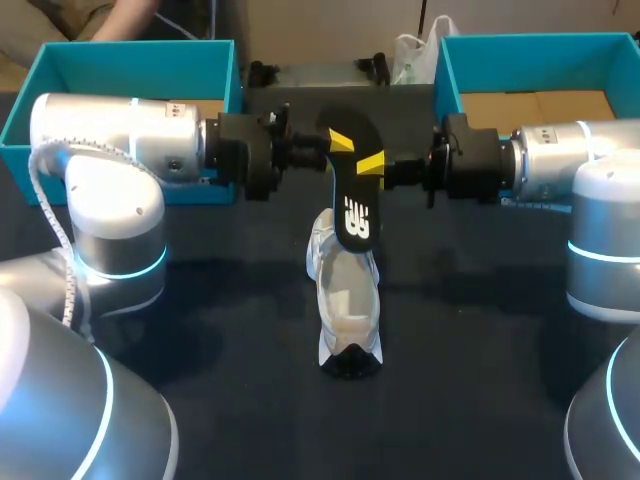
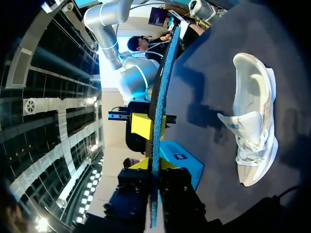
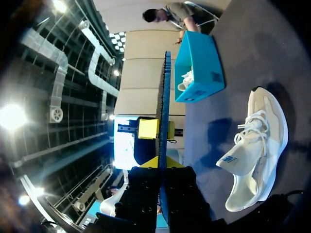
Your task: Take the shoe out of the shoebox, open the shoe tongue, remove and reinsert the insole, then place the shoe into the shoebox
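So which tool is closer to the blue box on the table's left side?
Left. The left tool grips the insole on the left blue box's side; the right tool grips it opposite, by the right box.

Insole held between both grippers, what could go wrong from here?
The left gripper and right gripper pinch the insole from opposite sides; uneven motion could twist it or pull it free. The shoe sits unheld on the table, so it might slide when the insole is pushed in.
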Controlling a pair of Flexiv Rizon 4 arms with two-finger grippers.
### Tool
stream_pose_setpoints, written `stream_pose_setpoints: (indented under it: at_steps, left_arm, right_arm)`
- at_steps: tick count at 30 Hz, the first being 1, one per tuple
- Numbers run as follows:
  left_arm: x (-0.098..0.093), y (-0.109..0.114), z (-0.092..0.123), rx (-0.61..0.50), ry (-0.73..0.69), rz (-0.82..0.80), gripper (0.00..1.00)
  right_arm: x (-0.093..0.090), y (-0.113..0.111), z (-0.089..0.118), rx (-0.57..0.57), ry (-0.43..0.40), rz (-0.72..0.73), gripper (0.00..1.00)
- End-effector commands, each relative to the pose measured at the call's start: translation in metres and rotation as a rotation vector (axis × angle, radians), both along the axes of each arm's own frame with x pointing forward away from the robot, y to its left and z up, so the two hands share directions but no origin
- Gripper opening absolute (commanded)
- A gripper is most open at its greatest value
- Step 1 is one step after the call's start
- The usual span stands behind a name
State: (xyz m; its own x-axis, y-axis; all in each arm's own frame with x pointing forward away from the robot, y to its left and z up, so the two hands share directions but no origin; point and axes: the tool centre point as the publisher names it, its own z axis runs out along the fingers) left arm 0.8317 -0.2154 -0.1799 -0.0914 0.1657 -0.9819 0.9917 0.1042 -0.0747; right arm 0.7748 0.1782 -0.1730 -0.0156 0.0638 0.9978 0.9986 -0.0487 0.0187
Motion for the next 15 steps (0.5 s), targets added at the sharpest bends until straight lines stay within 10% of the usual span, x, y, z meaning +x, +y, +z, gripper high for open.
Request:
stream_pose_setpoints:
  at_steps: [1, 9, 12, 15]
  left_arm:
    - [-0.003, -0.002, -0.001, -0.005, -0.006, 0.004, 0.0]
    - [-0.007, -0.001, -0.002, -0.014, -0.028, -0.003, 0.0]
    - [-0.009, 0.003, -0.002, -0.018, -0.029, -0.002, 0.0]
    - [-0.011, 0.012, -0.002, -0.024, -0.012, 0.005, 0.0]
  right_arm:
    - [-0.001, 0.002, 0.0, -0.003, 0.001, -0.002, 0.0]
    - [-0.001, 0.002, 0.0, -0.003, 0.001, -0.002, 0.0]
    - [-0.003, -0.002, 0.004, 0.001, -0.033, -0.006, 1.0]
    - [-0.008, -0.011, 0.008, -0.012, -0.078, -0.003, 1.0]
